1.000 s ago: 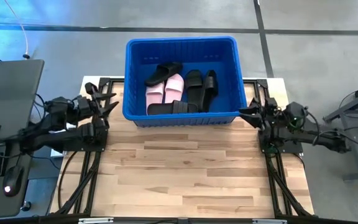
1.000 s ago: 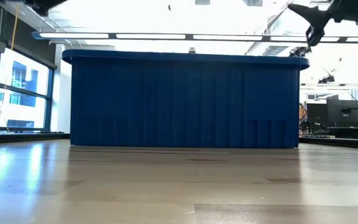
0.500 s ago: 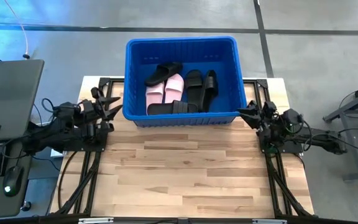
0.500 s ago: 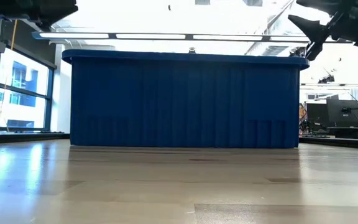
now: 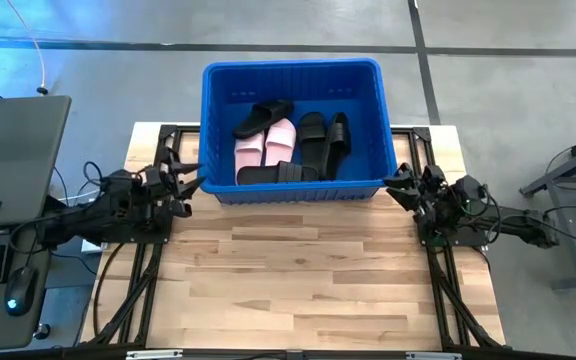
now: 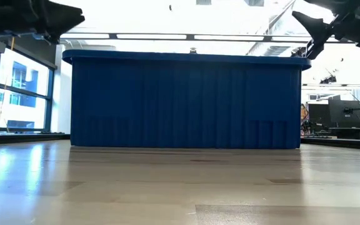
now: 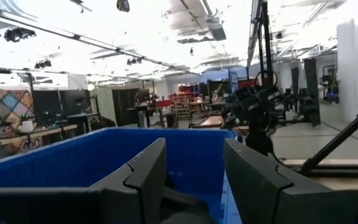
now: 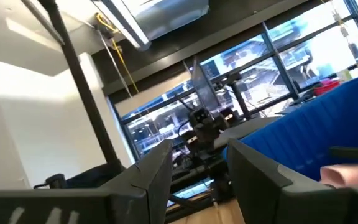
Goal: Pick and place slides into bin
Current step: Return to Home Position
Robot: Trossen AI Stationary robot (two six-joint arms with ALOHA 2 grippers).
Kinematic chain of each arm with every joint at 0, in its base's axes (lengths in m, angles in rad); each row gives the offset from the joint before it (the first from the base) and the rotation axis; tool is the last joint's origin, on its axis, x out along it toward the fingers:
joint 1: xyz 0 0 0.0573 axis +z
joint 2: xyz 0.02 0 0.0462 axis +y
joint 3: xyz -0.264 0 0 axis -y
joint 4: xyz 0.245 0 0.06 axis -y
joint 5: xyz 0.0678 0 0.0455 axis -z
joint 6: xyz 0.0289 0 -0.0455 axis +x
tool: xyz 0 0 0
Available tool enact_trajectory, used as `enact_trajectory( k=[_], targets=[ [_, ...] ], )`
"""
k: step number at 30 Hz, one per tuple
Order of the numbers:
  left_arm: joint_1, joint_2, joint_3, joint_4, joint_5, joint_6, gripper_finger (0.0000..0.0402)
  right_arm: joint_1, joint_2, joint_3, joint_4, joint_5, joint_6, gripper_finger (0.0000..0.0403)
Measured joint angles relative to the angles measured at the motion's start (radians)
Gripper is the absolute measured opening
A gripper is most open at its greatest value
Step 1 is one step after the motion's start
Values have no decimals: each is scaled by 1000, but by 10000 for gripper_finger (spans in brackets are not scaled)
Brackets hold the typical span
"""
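Note:
The blue bin (image 5: pixel 293 75) stands at the table's far middle; its ribbed front wall fills the low view (image 6: pixel 186 100). Inside lie two pale pink slides (image 5: pixel 265 143) side by side and several black slides (image 5: pixel 325 135). My left gripper (image 5: pixel 190 168) is open and empty, just left of the bin's near left corner, above the table. My right gripper (image 5: pixel 398 180) is open and empty, just right of the bin's near right corner. Each wrist view shows the bin (image 7: pixel 104 155) (image 8: pixel 328 118) past open fingers.
The bare wooden tabletop (image 5: pixel 298 280) stretches in front of the bin. A laptop (image 5: pixel 13 150), a keyboard and a mouse (image 5: pixel 18 290) sit on a desk left of the table. Black arm frames (image 5: pixel 133 270) run along both table sides.
My left gripper has moved toward the table's right edge and a little nearer, closing in on the bin's near left corner. My right gripper has shifted slightly toward the table's near edge and lowered a little. The bin and the slides have stayed still.

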Motion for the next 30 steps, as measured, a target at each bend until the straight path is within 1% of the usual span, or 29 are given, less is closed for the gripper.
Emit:
enact_trajectory(
  k=[2, 6, 8, 12, 14, 16, 19, 24, 30],
  targets=[
    [0, 0, -14, 2, -10, 0, 150, 0, -1, 3, -27, 7, 6, 145],
    [0, 0, -38, 18, -22, -8, 150, 1, -1, 10, -76, 58, 40, 147],
    [-1, 0, -49, 31, -22, -23, 150, 13, -1, 7, -52, 55, 26, 146],
    [-38, 0, -58, 35, -37, -26, 150, 68, 5, -2, 30, 2, -35, 147],
    [-66, 0, -62, 47, -78, -5, 150, 97, 2, 1, 27, 26, -56, 145],
    [-100, 0, -66, 47, -123, 8, 150, 123, 7, 2, -33, 99, -61, 145],
    [-141, 9, -69, 48, -175, 9, 150, 164, 25, 4, -28, 149, -62, 146],
    [-227, 49, -71, 52, -236, 29, 150, 250, 58, 1, 2, 153, -153, 145],
    [-319, 134, -70, 76, -376, 54, 150, 349, 111, 2, 16, 168, -255, 145]
  ],
)
